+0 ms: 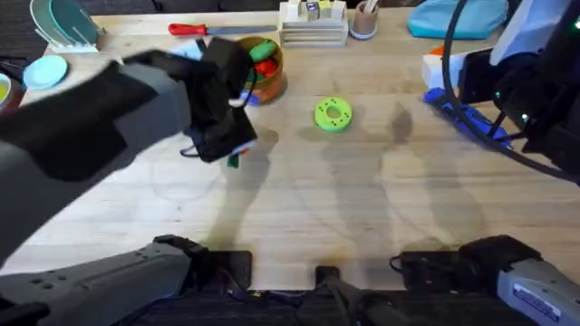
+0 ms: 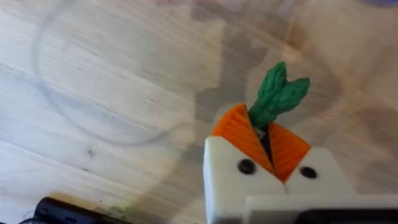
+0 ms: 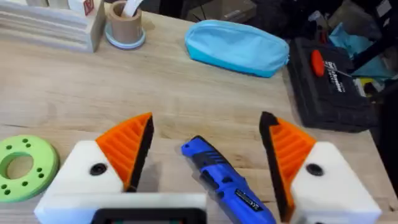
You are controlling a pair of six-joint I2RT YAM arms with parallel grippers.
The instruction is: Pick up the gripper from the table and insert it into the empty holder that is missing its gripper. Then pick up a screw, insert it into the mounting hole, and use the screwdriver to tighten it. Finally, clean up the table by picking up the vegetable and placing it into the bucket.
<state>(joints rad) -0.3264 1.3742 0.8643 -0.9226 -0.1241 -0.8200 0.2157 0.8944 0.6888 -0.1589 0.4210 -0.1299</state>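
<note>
1. The last step of the task appears to be under way: in the left wrist view the left gripper (image 2: 264,134) is seen clamped on the vegetable (image 2: 277,94), whose dark-green leafy end sticks out past the orange pads (image 2: 236,127).
2. Both white mounts in that view carry orange fingers and a dark dot each, so the gripper insertion and the screw are judged to be finished, though tightness cannot be told.
3. In the overhead view the left arm reaches over the left half of the table, its gripper raised just near of the bucket (image 1: 263,71); a speck of green shows beneath it at the wood.
4. The bucket stands at the far left-centre and already holds red and green toy produce; the vegetable is not yet in it.
5. What is left is judged to be a short carry farther away and a release over the bucket's rim.
6. The right gripper (image 3: 205,155) is held with its fingers well apart, above the screwdriver (image 3: 227,180), which lies on the table near the right edge.
7. Open room: the middle of the table (image 1: 362,199) is bare except for a lime-green ring disc (image 1: 333,114), right of the bucket.
8. A red-handled tool (image 1: 195,30) lies just beyond the bucket, near the far edge, so little margin is left for overshoot.
</note>
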